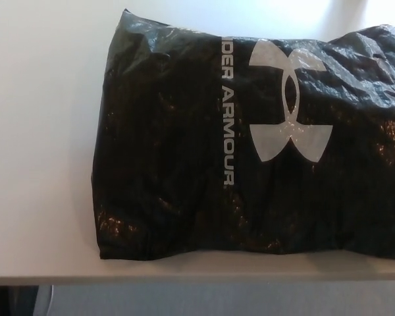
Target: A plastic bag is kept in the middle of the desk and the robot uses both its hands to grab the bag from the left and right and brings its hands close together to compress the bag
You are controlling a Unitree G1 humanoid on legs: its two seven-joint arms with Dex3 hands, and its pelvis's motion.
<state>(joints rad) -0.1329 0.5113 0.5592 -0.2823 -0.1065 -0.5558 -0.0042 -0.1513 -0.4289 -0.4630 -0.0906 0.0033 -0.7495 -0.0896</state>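
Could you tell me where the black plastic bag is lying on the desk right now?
In the head view, the black plastic bag lies flat on the white desk, filling the centre and right, its lower edge near the desk's front edge.

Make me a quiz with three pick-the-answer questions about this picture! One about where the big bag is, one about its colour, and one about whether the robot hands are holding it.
1. Where does the bag lie?
A. On the floor under the desk
B. On the white desk, reaching past the picture's right edge
C. Hanging from a hook

2. What colour is the bag, and what colour is its logo?
A. Black bag, white logo
B. Red bag, yellow logo
C. White bag, black logo

3. Is a robot hand holding the bag?
A. Both hands squeeze it
B. One hand lifts it
C. No hand is in view

Answers:
1. B, the bag rests on the white desk, near its front edge, and is cut off at the right.
2. A, shiny black plastic with a white emblem and white lettering.
3. C, only bag and desk show; nothing touches the bag.
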